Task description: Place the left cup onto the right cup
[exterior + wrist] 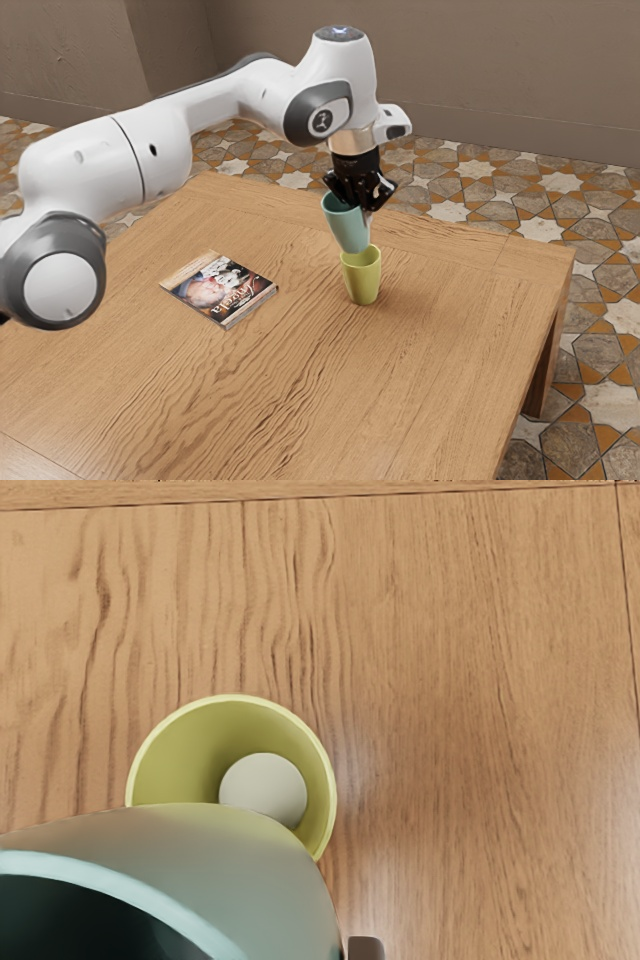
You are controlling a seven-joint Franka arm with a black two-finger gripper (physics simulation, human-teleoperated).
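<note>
At the middle of the wooden counter [300, 400], our tool [358, 200] clamps the teal cup [347, 228] by its rim, fingers closed narrowly on the wall. It holds the cup tilted above the yellow-green cup [361, 274]. The yellow-green cup stands upright on the counter, mouth up. The teal cup's base hangs at that mouth, and we cannot tell whether the two touch.

From the side camera we see our white arm [150, 150] come in from the exterior view's left and bend down over the pair. A book [219, 288] lies flat on the counter, well apart from the cups toward the exterior view's left, its cover facing up. Patterned floor tiles [600, 330] spread beyond the counter's far edge.

From the hand camera we look straight down into the yellow-green cup [175, 770], as far as the pale round disc of its bottom [262, 788]. The side view hides that interior. The teal cup [200, 870] looms large just under our hand, its dark inside partly showing, and it covers the near part of the yellow-green rim. Bare wood grain of the counter [450, 680] surrounds both cups. How far the teal cup leans, and the book, we read from the side camera.
</note>
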